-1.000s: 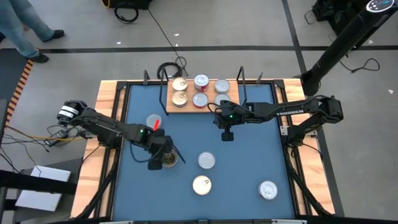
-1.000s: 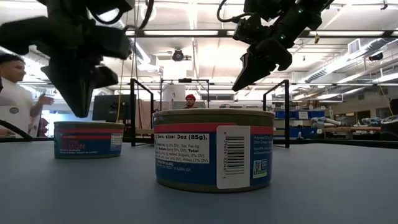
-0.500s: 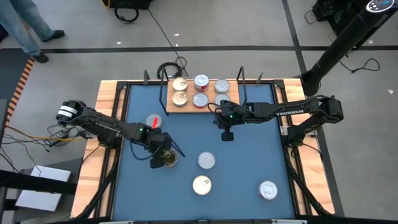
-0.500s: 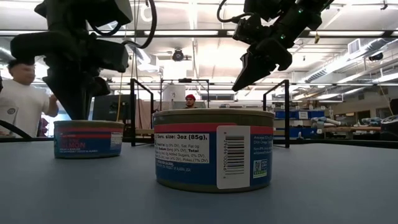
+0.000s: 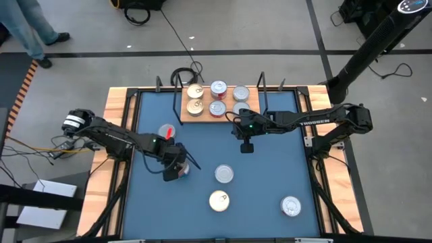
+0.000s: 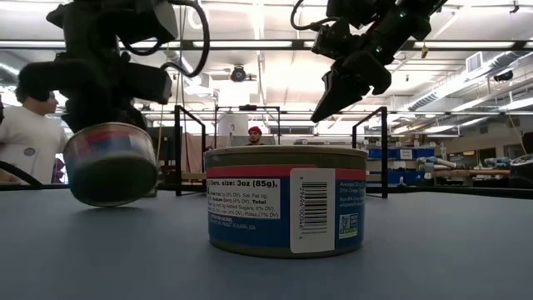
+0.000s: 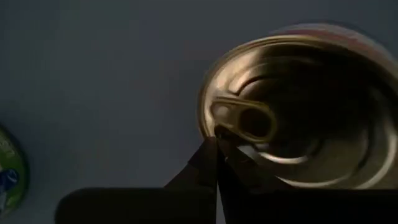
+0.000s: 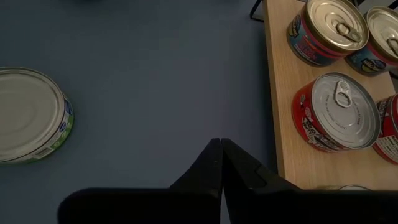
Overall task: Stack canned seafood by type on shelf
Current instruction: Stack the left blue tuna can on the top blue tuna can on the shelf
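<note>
A gold-lidded can (image 7: 292, 112) stands tilted on the blue table (image 5: 270, 175) at the left; in the low view this can (image 6: 111, 162) is blurred. My left gripper (image 5: 174, 169) is directly over it, pointing steeply down, fingers shut. My right gripper (image 5: 246, 146) hangs shut above the table just in front of the shelf (image 5: 229, 116), touching nothing. The wooden shelf carries several cans (image 5: 217, 88). Three more cans lie loose on the table (image 5: 225, 174) (image 5: 219, 200) (image 5: 291, 206), and a red-sided one (image 5: 166, 131) sits behind the left gripper. My left gripper comes from above, slanting steeply down, and its shut fingertips (image 7: 208, 152) meet the can's lid beside the pull tab's end (image 7: 222, 118), close to the rim. Whether they pinch the tab or only press there, I cannot tell. The can sits tilted, one side raised off the table.
The shelf's black wire frames (image 5: 262, 91) rise at both its ends. Wooden rails (image 5: 120, 135) border the table. A person (image 6: 25, 133) stands beyond the table's far left. Open blue surface lies between the loose cans and the shelf.
My left gripper has sunk onto the gold-lidded can, shifting slightly toward the far edge and rolling about its own axis. The can, flat on the table a second ago, now stands tipped with one side raised. My right arm has kept still.
</note>
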Motion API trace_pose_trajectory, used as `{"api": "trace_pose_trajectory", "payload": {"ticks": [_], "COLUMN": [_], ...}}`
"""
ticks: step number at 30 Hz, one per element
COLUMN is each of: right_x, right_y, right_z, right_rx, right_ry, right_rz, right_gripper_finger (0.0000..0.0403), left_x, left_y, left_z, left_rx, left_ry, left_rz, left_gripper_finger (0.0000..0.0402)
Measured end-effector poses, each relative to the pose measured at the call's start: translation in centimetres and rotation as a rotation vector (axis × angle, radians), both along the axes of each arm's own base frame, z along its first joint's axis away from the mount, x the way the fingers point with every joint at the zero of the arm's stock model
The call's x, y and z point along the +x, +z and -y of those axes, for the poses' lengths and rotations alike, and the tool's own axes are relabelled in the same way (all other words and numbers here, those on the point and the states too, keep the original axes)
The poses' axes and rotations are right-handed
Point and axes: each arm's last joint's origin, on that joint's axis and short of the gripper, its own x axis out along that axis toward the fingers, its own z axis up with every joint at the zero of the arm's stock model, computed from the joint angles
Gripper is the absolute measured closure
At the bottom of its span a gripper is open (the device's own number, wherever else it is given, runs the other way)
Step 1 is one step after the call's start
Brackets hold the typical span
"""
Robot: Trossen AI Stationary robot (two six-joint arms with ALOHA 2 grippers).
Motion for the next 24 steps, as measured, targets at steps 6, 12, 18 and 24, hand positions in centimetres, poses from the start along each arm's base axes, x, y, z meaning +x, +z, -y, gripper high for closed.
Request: {"api": "trace_pose_trajectory", "payload": {"ticks": [6, 12, 18, 24], "right_x": [-0.03, -0.03, -0.09, 0.04], "right_y": [-0.03, -0.03, -0.09, -0.02], "right_z": [0.0, 0.0, -0.03, -0.42], "right_rx": [0.0, 0.001, 0.01, 0.127], "right_ry": [0.0, 0.0, 0.003, 0.034], "right_rz": [-0.004, -0.004, -0.012, 0.014], "right_gripper_finger": [0.0389, 0.0387, 0.0389, 0.0379], "left_x": [0.06, -0.02, 0.02, 0.3], "left_y": [0.04, 0.03, 0.07, -0.27], "left_z": [-0.14, -0.21, -0.28, -0.27], "left_rx": [0.022, 0.057, 0.093, 0.106], "left_ry": [-0.015, -0.055, -0.092, -0.106], "left_rz": [0.006, 0.0, 0.006, 0.062], "left_gripper_finger": [0.0396, 0.0396, 0.0396, 0.0396]}}
